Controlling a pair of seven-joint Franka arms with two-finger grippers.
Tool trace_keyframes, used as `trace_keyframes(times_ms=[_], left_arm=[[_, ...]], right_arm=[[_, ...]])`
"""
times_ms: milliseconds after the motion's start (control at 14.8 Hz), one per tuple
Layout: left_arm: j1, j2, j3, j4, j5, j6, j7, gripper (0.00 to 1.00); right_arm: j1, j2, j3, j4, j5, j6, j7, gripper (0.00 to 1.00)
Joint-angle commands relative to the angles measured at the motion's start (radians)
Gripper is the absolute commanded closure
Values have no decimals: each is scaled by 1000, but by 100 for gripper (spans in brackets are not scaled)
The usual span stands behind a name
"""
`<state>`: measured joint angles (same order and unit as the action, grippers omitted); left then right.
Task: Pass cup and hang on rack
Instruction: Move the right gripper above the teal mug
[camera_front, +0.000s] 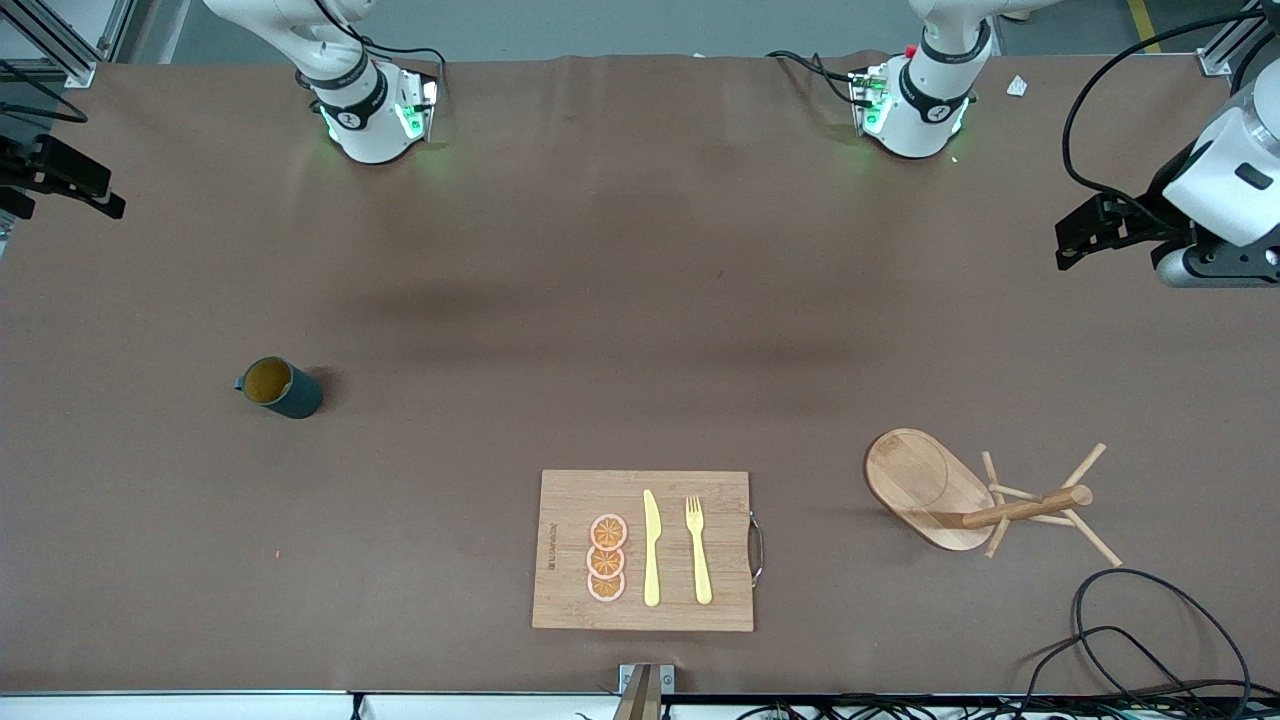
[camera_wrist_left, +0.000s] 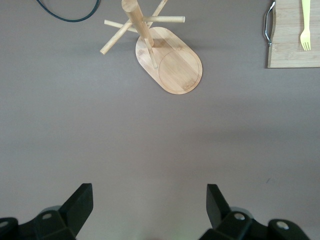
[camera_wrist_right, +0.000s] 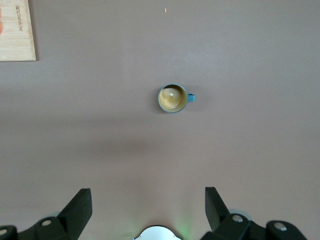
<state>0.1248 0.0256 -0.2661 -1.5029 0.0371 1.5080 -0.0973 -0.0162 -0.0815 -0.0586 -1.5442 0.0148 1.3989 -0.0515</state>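
Note:
The cup (camera_front: 280, 388), dark teal with a mustard-yellow inside, stands upright on the brown table toward the right arm's end; the right wrist view shows the cup (camera_wrist_right: 173, 98) from above, its small handle sticking out sideways. The rack (camera_front: 930, 490), a light wooden mug tree on an oval base, stands toward the left arm's end, and the rack (camera_wrist_left: 170, 62) also appears in the left wrist view. My left gripper (camera_front: 1078, 238) (camera_wrist_left: 150, 200) hangs high over that end, open and holding nothing. My right gripper (camera_front: 70, 185) (camera_wrist_right: 148, 200) hangs high over the cup's end, open and holding nothing.
A wooden cutting board (camera_front: 560, 500) lies near the front edge between cup and rack, carrying a yellow knife (camera_front: 651, 550), a yellow fork (camera_front: 698, 550) and orange slices (camera_front: 607, 558). Black cables (camera_front: 1150, 640) loop near the rack at the table's front corner.

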Motion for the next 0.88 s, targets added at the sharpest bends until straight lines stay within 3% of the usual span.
trace_keyframes(times_ms=[0,814], left_arm=[[7,-22,-1,0,-2,1,8,0],[6,4,5,15,-2,6,-7,0]], right_arm=[[-8,-21,5,-25,-13,3,-5,0],[-27,9,2,18,-3,2,1,0]])
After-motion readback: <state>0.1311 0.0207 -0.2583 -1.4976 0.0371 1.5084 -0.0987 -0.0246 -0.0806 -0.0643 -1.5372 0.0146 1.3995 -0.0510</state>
